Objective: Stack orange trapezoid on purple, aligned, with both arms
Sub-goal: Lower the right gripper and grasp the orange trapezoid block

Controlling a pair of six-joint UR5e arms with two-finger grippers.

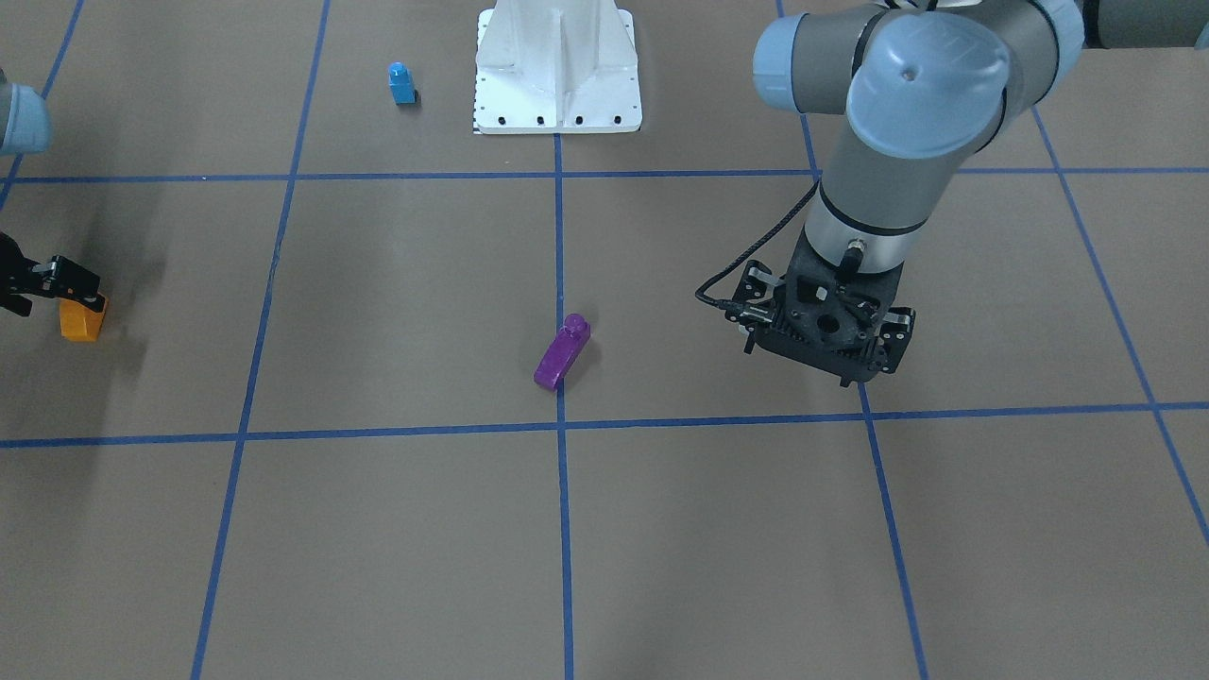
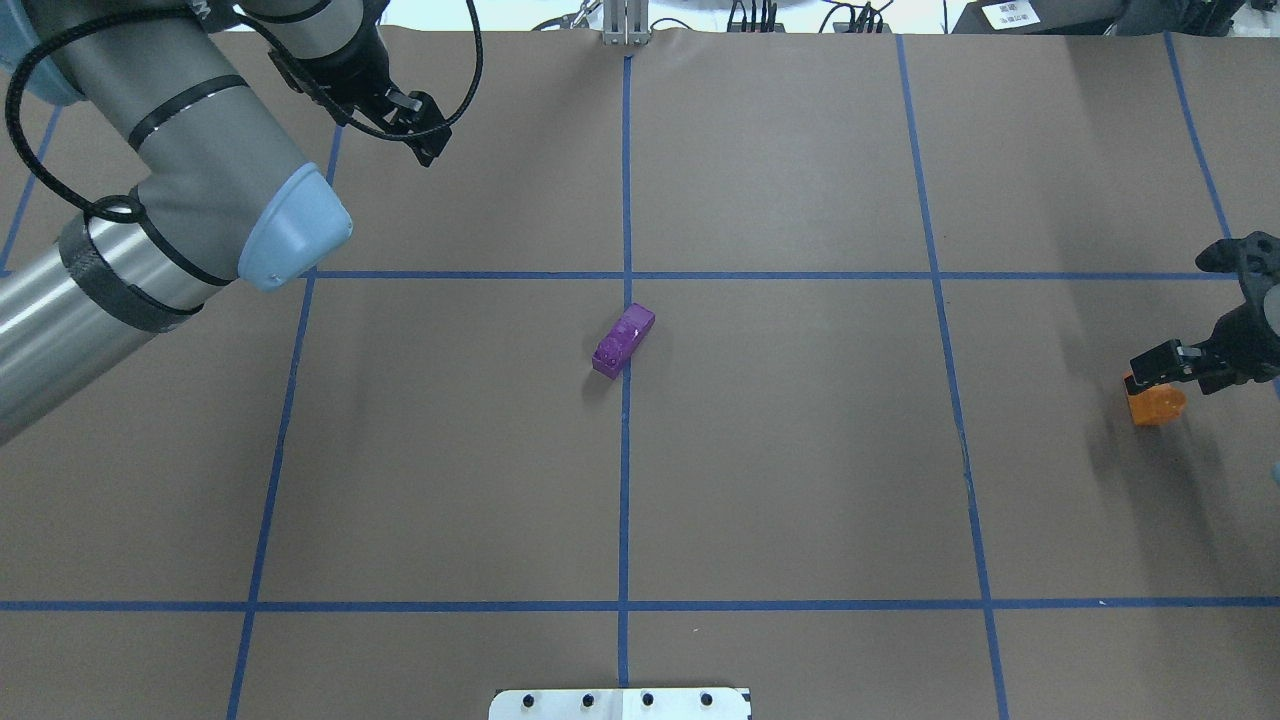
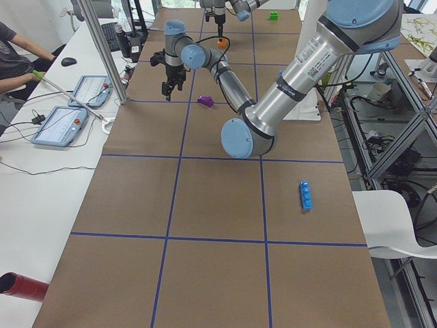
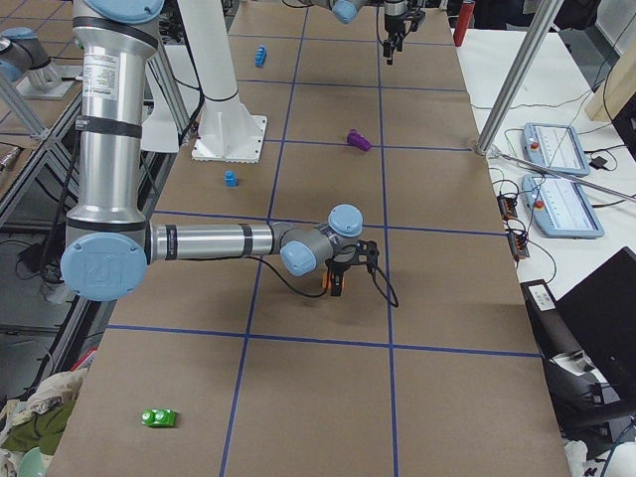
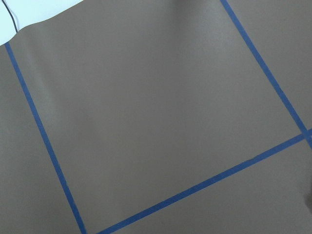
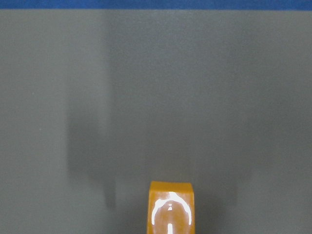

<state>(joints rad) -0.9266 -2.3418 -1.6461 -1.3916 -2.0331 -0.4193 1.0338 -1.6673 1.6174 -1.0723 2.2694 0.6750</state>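
Closest to the front-facing lens is my left arm [image 1: 878, 161], its blue-capped joint filling the upper right. Below it the left end effector [image 1: 831, 340] hangs over bare surface [image 1: 718, 529], its linkages spread wide and holding nothing. The purple [image 1: 563, 353] lies diagonally across the centre tape line [image 1: 559, 236], stud end toward the white base plate [image 1: 557, 66]. A small blue block [image 1: 401, 83] stands near that plate. At the left edge the right end effector [image 1: 57, 280] sits just over the orange trapezoid [image 1: 83, 319].

Overhead, the purple [image 2: 623, 342] is mid-surface, well apart from both arms. The left end effector [image 2: 415, 120] is over the square just left of the centre line. At the right edge the right end effector [image 2: 1200, 360] looks spread. One finger [image 2: 1160, 365] reaches over the orange trapezoid [image 2: 1157, 405], which rests on the surface, not pinched.

From the left end, a long blue brick [image 3: 306, 195] lies on the near half.

On the right wrist camera, the orange trapezoid [image 6: 170, 207] sits at bottom centre, its stud glinting.

The left wrist camera shows surface crossed by blue tape [image 5: 48, 146].
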